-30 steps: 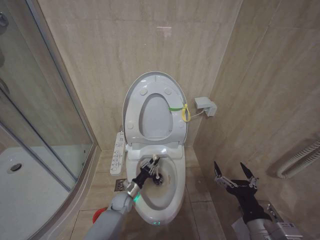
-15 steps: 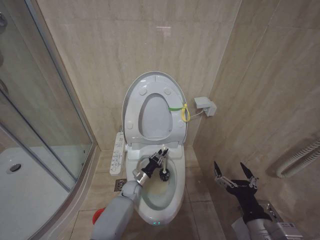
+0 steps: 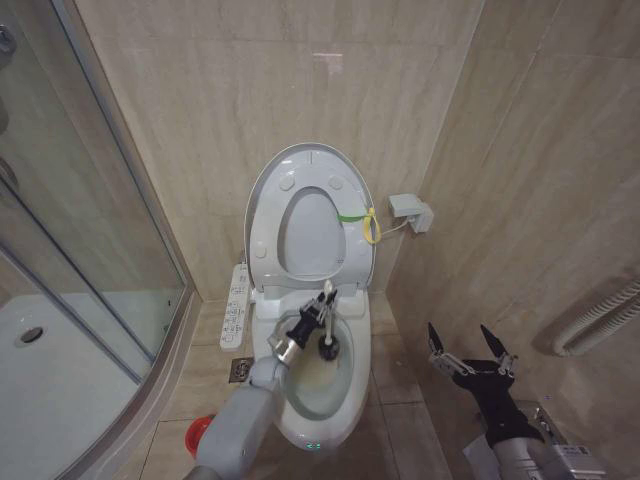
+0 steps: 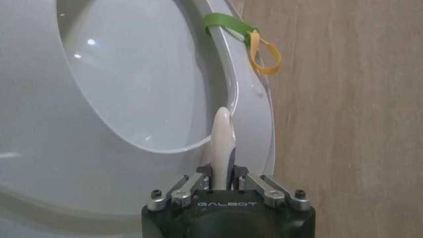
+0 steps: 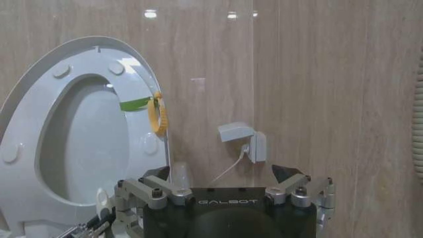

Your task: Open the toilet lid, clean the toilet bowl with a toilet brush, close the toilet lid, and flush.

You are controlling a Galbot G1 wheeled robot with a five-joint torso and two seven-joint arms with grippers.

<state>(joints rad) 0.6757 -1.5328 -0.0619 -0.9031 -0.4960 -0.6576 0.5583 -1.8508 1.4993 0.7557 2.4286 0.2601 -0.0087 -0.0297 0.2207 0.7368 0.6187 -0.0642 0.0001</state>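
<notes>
Brush (image 3: 327,318) in the bowl (image 3: 345,415): handle slanting up toward the raised lid (image 3: 262,205), black head down at the bowl's rear. Left gripper (image 3: 312,322) clamps the handle. Right gripper (image 3: 471,352), fingers apart, hangs beside the right wall.

The room was evenly and fairly brightly lit with a warm, beige cast. A pale reflection of an overhead light sat high on the tiled wall (image 3: 328,62) in the head view, and 3 small bright spots glared near the top of the same wall in the right wrist view. Shadows were soft and shallow, darkest beneath the toilet bowl (image 3: 312,395). The raised toilet lid (image 4: 132,79) carried small specular highlights on its glossy white plastic. The shower glass (image 3: 70,200) showed faint, milky reflections. In the left wrist view the toilet brush (image 4: 223,144) handle looked slightly soft close to the lens. Straight lines bowed slightly toward the head view's edges.
</notes>
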